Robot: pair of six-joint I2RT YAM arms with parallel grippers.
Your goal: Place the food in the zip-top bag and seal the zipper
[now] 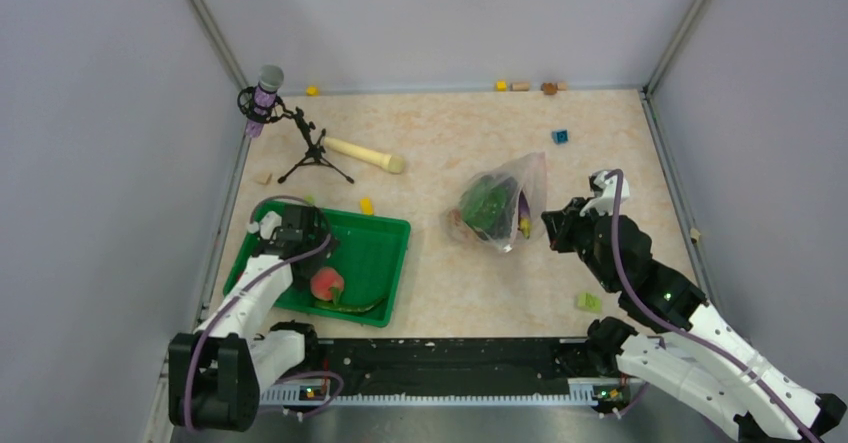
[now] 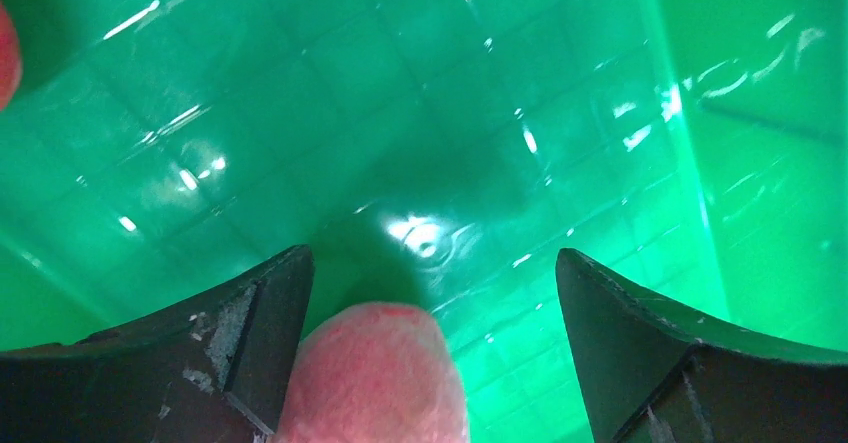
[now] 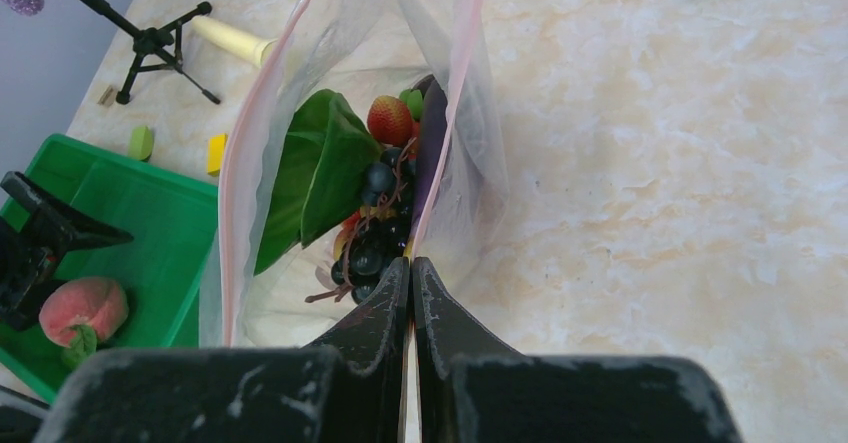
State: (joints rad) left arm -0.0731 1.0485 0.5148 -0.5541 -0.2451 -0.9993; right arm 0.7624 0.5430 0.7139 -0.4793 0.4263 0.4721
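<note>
**A:** What are the biggest things on the worktop (image 1: pixel 450 293), and how many?

**B:** Two arms. One green tray (image 1: pixel 385 238) at 8 o'clock. One zip-top bag (image 1: pixel 527 178) just off centre, toward 3 o'clock.

**A:** And the tools?

**B:** The left tool (image 2: pixel 432 258) is released, its fingers spread wide low over the tray floor. The peach (image 2: pixel 375 373) sits between them, closer to one finger and not squeezed. The right tool (image 3: pixel 411 263) is clenched on the zipper (image 3: pixel 455 93) at the bag's near corner.

**A:** Which way does the bag point?

**B:** From above, the zipper's long axis runs about 12 to 6 o'clock down the bag's right side. The mouth faces 3 o'clock, toward the right tool. Its two pink strips are parted, so the mouth gapes. The food is bunched toward the 9 o'clock end.

**A:** Count what's inside.

**B:** One bok choy (image 3: pixel 320 163). One eggplant (image 3: pixel 432 143), lying lengthwise beside the zipper. One bunch of dark berries (image 3: pixel 375 238). One strawberry (image 3: pixel 390 120) that I'm sure of; more may be hidden.

**A:** And outside the bag?

**B:** The one peach, in the near part of the tray. One flashlight at 11 o'clock, with its axis about 10 to 4. One microphone on a tripod (image 1: pixel 268 93) at 10 o'clock.

**A:** The small bits?

**B:** Three yellow blocks (image 1: pixel 367 204), two green blocks (image 1: pixel 588 302) and one blue block (image 1: pixel 560 136).
</note>
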